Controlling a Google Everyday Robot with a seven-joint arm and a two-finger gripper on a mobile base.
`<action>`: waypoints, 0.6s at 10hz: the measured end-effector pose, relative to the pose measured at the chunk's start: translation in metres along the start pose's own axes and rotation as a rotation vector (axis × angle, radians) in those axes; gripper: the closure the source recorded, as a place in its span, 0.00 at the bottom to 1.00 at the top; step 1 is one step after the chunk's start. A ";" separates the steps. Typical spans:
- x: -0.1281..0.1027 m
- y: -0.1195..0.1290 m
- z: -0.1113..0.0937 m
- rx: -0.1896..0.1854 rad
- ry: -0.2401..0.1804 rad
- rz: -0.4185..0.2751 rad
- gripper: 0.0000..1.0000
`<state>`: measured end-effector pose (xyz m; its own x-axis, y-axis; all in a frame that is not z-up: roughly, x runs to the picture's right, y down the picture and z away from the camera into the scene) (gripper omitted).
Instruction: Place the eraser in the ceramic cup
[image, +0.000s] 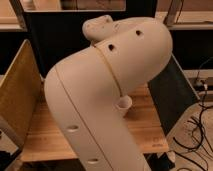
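Note:
My big cream-white arm fills the middle of the camera view and hides most of the wooden table. A small white tapered cup peeks out at the arm's right edge, standing on the table. The eraser and the orange-brown ceramic cup are hidden behind the arm or out of view. The gripper is not in view; only the arm's elbow and a joint end at the top show.
A tan perforated panel stands at the table's left side and a dark panel leans at its right. Black cables lie on the floor at right. Dark shelving stands behind the table.

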<state>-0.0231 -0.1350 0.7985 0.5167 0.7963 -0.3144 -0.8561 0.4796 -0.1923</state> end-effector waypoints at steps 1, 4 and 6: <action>0.006 0.017 -0.005 -0.019 0.010 -0.068 0.20; 0.021 0.066 -0.015 -0.073 0.030 -0.217 0.20; 0.026 0.095 -0.015 -0.105 0.042 -0.276 0.20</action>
<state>-0.0915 -0.0742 0.7585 0.7317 0.6238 -0.2746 -0.6792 0.6337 -0.3703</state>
